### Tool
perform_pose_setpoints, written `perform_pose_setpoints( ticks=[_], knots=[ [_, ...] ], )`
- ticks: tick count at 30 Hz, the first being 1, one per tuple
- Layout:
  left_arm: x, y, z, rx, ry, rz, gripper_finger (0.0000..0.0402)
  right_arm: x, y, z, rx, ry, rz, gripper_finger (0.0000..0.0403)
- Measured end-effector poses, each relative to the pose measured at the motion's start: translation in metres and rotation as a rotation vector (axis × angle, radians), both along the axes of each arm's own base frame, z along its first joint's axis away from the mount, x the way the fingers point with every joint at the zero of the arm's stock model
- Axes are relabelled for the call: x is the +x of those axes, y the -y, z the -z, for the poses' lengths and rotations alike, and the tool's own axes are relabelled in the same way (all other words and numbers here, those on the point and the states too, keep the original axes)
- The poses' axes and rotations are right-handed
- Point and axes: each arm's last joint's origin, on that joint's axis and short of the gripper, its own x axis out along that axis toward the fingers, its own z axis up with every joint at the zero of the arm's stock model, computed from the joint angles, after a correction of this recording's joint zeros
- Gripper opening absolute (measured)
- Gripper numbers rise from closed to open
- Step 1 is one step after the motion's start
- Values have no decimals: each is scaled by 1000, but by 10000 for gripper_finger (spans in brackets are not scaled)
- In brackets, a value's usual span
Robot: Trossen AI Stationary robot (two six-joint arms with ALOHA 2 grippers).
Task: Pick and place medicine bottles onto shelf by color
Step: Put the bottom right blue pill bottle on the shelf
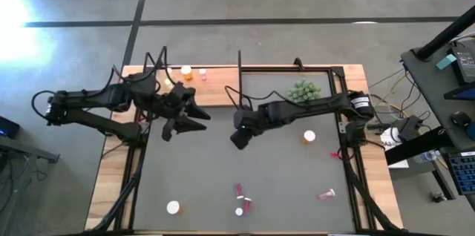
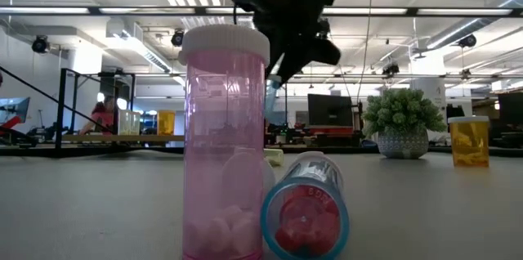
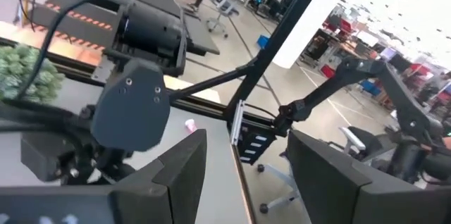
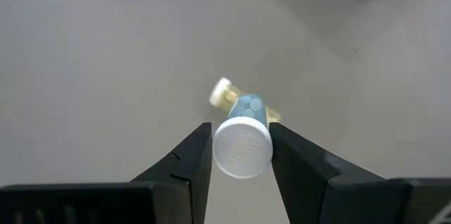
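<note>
My right gripper (image 1: 239,141) hangs over the middle of the grey mat, shut on a small pale-blue bottle with a white cap (image 4: 243,146). On the mat below it lies a yellowish bottle (image 4: 224,94). My left gripper (image 1: 199,119) stands open in the air near the light-wood shelf (image 1: 215,91), with nothing between its fingers (image 3: 187,164). Four small bottles (image 1: 185,71) stand near the shelf's middle. On the mat are an orange bottle (image 1: 309,136), pink bottles (image 1: 239,190) near the front, and a white-capped one (image 1: 173,207). My right gripper pinches the pale-blue bottle between its two fingers (image 4: 201,146) at the cap end (image 4: 243,155). The fingers slant down from above, and the bottle lies along them, body (image 4: 248,106) pointing down past the tips. It hangs clear of the mat.
A small green plant (image 1: 304,91) stands at the mat's back right, beside the right arm. A thin black post (image 1: 239,69) rises at the shelf's right end. In the low view, an upright pink bottle (image 2: 225,145) and a lying one (image 2: 304,207) sit near the front edge.
</note>
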Motion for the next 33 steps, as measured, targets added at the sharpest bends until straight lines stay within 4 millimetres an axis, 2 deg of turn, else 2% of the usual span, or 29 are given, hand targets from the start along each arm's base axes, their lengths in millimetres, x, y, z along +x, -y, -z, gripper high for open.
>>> perform_pose_setpoints(
  ticks=[18, 25, 33],
  knots=[
    [-3, -13, 8, 5, -85, -66, 183, 64, 12, 23, -2, -44, -30, 123],
    [-4, -13, 8, 3, -92, -66, 183, 79, 12, 25, -6, -157, -50, 123],
    [-4, -13, 9, 2, -97, -66, 183, 93, 11, 37, 10, -180, -80, 124]
  ],
)
